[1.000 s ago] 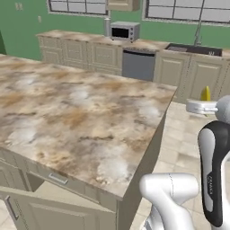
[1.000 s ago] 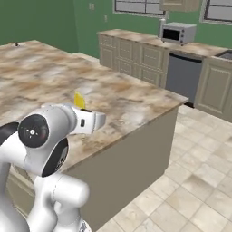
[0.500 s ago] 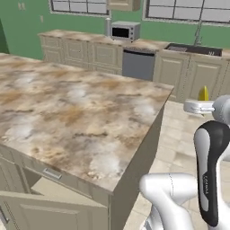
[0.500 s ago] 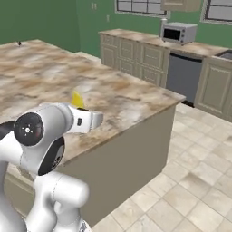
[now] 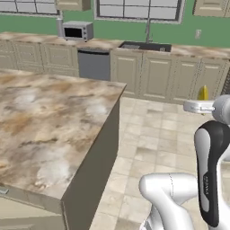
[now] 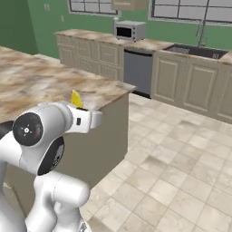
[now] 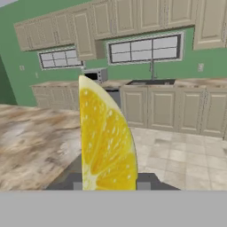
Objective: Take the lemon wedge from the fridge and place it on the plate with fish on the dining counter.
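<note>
A bright yellow lemon wedge (image 7: 106, 142) stands upright between my gripper's (image 7: 108, 184) dark fingertips, and the gripper is shut on it. In the left base view the lemon wedge (image 5: 204, 93) pokes up from the white hand at the far right. From the right base it shows as a lemon wedge (image 6: 76, 99) just above the hand. The dining counter (image 5: 45, 130) of mottled brown marble spreads to my left, its corner (image 6: 120, 88) close to the arm. Plate, fish and fridge are out of view.
Along the green back wall runs a narrower worktop with a microwave (image 5: 74, 31), a sink and tap (image 5: 144, 45) and a grey dishwasher (image 5: 93, 65). Beige tiled floor (image 5: 152, 134) lies open between the dining counter and those cabinets.
The whole picture has shifted, so the base has turned or driven: the dining counter has slid leftwards and more floor shows. The lemon wedge stays held in the gripper.
</note>
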Tool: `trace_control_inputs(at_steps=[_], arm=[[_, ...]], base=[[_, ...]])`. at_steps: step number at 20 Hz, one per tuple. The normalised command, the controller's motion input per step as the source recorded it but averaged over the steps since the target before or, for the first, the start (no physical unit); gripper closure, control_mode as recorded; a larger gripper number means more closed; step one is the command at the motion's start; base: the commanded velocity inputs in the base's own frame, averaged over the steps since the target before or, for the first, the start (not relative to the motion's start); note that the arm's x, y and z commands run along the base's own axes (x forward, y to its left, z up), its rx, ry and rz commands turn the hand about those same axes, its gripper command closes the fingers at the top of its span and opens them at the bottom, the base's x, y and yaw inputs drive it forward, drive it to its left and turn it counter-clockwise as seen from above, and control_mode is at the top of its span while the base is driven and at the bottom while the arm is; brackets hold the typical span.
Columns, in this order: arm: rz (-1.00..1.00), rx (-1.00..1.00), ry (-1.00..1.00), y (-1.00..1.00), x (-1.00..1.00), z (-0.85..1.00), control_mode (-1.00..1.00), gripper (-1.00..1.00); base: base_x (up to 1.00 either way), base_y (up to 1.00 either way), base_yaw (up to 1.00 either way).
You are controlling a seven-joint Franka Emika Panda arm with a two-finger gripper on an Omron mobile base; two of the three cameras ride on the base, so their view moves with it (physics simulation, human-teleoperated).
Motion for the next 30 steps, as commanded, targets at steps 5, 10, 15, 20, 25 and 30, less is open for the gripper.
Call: trace_control_inputs(at_steps=[5,10,15,20,25,30], arm=[[0.0,0.0,0.0,0.0,0.0,0.0,1.0,1.0],[0.0,0.0,0.0,0.0,0.0,0.0,1.0,1.0],[0.0,0.0,0.0,0.0,0.0,0.0,1.0,1.0],[0.0,0.0,0.0,0.0,0.0,0.0,1.0,1.0],[0.0,0.0,0.0,0.0,0.0,0.0,1.0,1.0],[0.0,0.0,0.0,0.0,0.0,0.0,1.0,1.0]], base=[[1.0,-1.0,-0.12],[1.0,-0.67,0.05],[1.0,-0.22,0.21],[1.0,-0.23,0.22],[1.0,-0.24,0.21],[1.0,-0.21,0.36]])
